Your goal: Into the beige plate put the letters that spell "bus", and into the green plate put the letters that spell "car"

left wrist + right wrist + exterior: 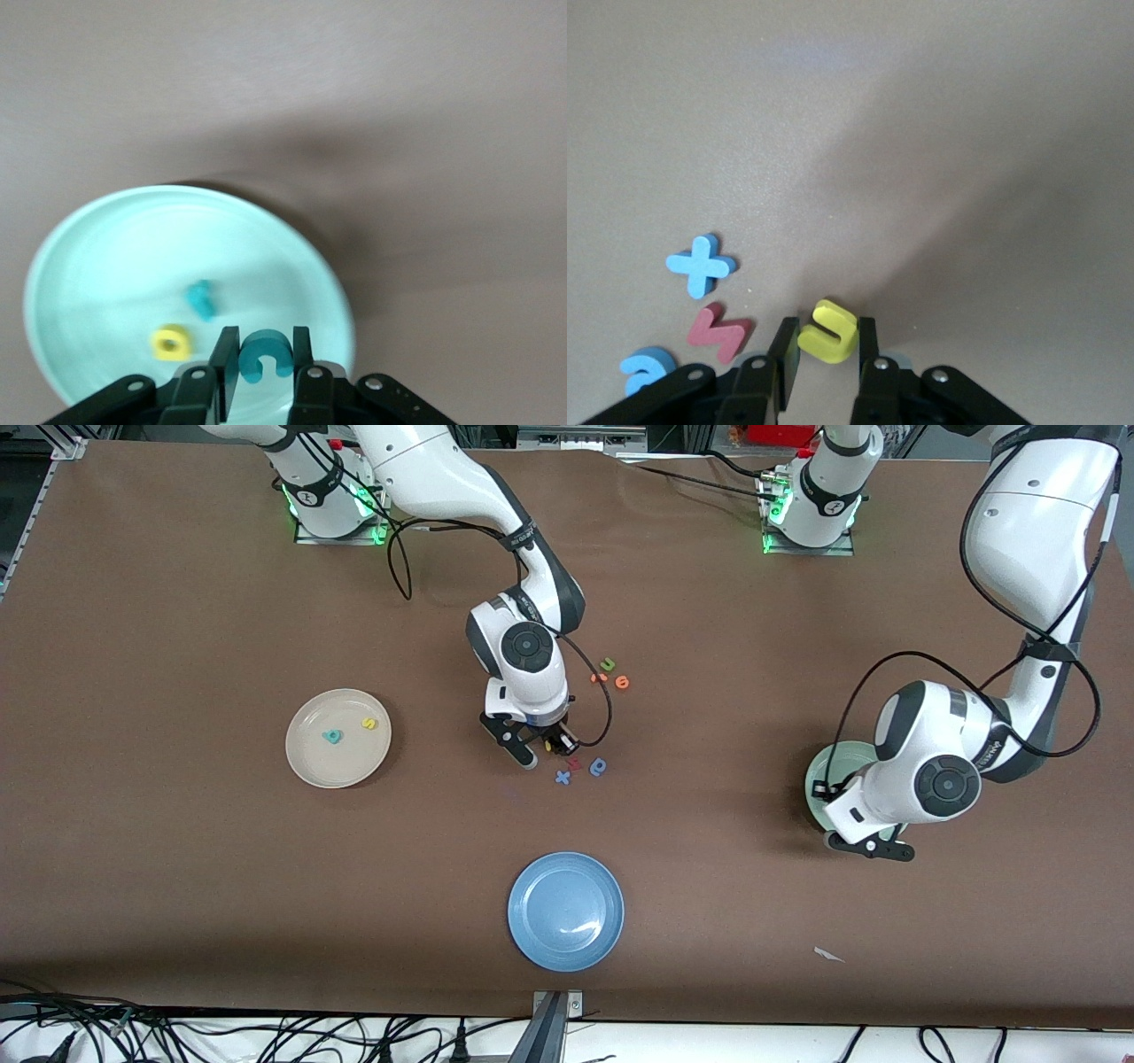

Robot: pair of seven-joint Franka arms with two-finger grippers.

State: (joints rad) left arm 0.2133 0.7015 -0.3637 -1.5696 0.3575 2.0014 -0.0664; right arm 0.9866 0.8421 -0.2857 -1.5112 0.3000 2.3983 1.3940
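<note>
Front view: nearest the camera, blue plate [565, 911]; farther, beige plate [337, 737] with teal "b" [332, 736] and yellow "s" [368, 724]; right pincer [542, 750] down among loose letters.

Left wrist view: left pincer [265, 363] clamped on teal "c" [265, 355] over green plate [106, 266].

Right wrist view: yellow "u" [828, 332] pinched between the fingers, open end sideways.

Most of the green plate [819, 766] under the left arm; blue rounded letter [645, 370] partly hidden by the right gripper's finger.
</note>
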